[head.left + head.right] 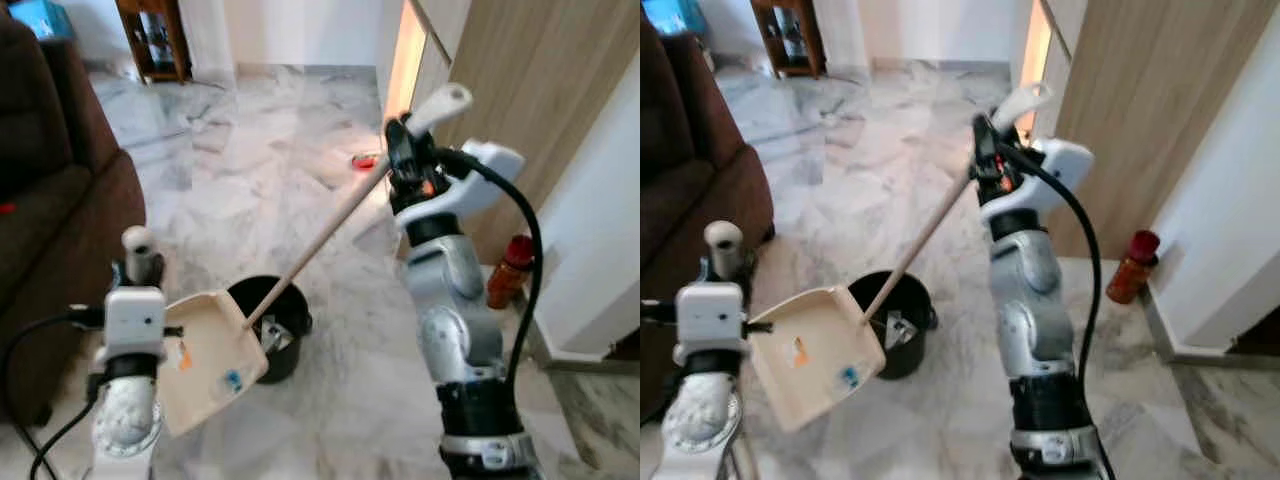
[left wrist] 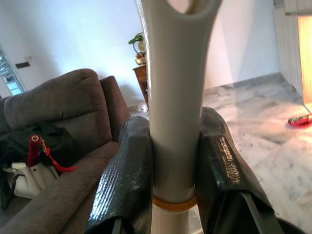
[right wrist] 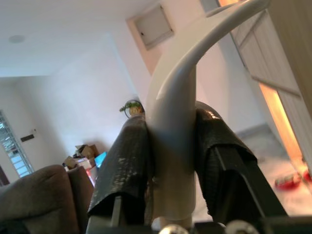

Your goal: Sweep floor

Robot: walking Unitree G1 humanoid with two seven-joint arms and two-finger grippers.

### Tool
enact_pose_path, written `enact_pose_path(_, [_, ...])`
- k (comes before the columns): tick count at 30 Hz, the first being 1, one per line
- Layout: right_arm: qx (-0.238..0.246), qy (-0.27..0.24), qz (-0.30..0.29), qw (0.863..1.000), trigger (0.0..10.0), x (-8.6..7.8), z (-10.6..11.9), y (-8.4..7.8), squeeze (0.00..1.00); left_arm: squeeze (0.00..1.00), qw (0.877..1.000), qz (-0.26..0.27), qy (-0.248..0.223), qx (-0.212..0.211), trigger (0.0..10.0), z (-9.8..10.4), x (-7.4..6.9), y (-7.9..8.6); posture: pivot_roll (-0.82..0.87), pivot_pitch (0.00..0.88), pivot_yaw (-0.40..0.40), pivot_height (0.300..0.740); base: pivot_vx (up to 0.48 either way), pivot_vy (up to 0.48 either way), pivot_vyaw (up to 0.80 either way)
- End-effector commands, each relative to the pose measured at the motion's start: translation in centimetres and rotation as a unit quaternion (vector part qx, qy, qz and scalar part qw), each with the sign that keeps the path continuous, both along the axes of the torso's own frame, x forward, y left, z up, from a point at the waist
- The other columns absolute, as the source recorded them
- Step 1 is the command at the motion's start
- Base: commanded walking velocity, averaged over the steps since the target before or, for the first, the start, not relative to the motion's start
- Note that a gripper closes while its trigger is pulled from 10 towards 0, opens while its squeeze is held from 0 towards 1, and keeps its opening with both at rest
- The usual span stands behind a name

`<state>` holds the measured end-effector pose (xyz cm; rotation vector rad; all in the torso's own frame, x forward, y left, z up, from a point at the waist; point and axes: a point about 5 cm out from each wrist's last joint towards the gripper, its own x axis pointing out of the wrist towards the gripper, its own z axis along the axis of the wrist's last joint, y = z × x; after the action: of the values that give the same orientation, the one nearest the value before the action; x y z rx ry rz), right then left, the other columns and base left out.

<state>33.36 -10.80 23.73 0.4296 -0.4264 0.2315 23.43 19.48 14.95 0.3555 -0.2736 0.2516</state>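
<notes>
A cream dustpan [image 1: 205, 360] hangs tilted toward a black bin [image 1: 290, 335] on the marble floor. A blue scrap [image 1: 232, 380] and an orange bit lie in the pan. My left gripper [image 2: 175, 146] is shut on the broom's upright white handle [image 1: 138, 245]. At chest height my right gripper [image 3: 170, 141] is shut on the dustpan's white top grip [image 1: 440, 103]. The dustpan's long handle slants down from there to the pan's edge over the bin. I cannot make out the brush head.
A brown sofa [image 1: 60, 200] stands close on the left. On the right are a wooden panel [image 1: 540, 90] and a white wall, with an orange bottle [image 1: 508, 268] at their foot. A red object [image 1: 366, 160] lies on the floor ahead. A wooden stand [image 1: 155, 35] is at the back.
</notes>
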Motion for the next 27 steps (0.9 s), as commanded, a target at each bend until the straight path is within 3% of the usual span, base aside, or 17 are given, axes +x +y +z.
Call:
enact_pose_path(1, [0.011,-0.051,0.007,0.999,10.0,-0.62,2.28,0.52,0.0,0.0,1.0,0.003,-0.017,0.013,10.0,0.7,0.01,0.31,0.03,0.001,-0.021,0.74,0.277,0.0,0.0])
enact_pose_path(27, [0.004,-0.047,0.005,0.999,10.0,-0.5,2.38,0.29,0.0,0.0,1.0,0.012,-0.015,0.012,10.0,0.56,0.14,0.49,0.03,0.043,-0.034,0.74,0.278,0.0,0.0])
